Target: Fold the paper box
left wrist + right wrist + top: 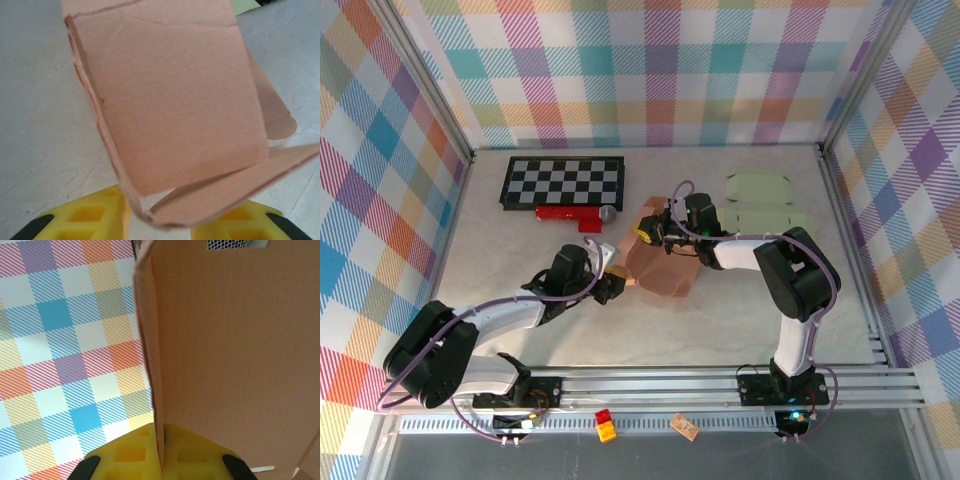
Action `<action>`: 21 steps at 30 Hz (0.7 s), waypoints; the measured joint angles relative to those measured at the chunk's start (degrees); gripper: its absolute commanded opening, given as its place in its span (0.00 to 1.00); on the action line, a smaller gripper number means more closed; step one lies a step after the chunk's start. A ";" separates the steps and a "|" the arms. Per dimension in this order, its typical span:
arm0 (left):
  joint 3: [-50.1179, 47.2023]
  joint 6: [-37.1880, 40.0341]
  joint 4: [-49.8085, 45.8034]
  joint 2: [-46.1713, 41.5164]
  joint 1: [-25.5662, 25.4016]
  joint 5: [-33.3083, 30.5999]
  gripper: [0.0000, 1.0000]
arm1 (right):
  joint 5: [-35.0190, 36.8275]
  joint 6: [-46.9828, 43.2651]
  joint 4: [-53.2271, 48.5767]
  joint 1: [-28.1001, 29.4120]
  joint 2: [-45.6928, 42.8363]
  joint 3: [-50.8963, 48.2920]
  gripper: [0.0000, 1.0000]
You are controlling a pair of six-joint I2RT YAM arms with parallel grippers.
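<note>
From the top camera, we are seeing the pinkish-brown paper box [660, 268], partly folded, lying on the pale marbled tabletop [740, 320] between both arms. The left hand [612, 285] is sitting at its near left edge, and the right hand [648, 234] is sitting at its far edge. From the left wrist, yellow fingers [85, 222] are standing apart around a folded box corner; we cannot tell whether they are pinching it. From the right wrist, the right hand is pressing together on an upright box panel.
</note>
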 measured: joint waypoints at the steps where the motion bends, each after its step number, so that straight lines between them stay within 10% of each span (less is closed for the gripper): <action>1: 0.15 -0.02 0.02 0.28 0.00 0.13 0.32 | 0.28 0.28 0.70 -0.02 0.00 -0.44 0.00; 21: 3.56 -0.22 -0.63 3.85 -0.20 0.66 0.34 | 7.21 4.94 8.94 2.14 0.04 -4.66 0.00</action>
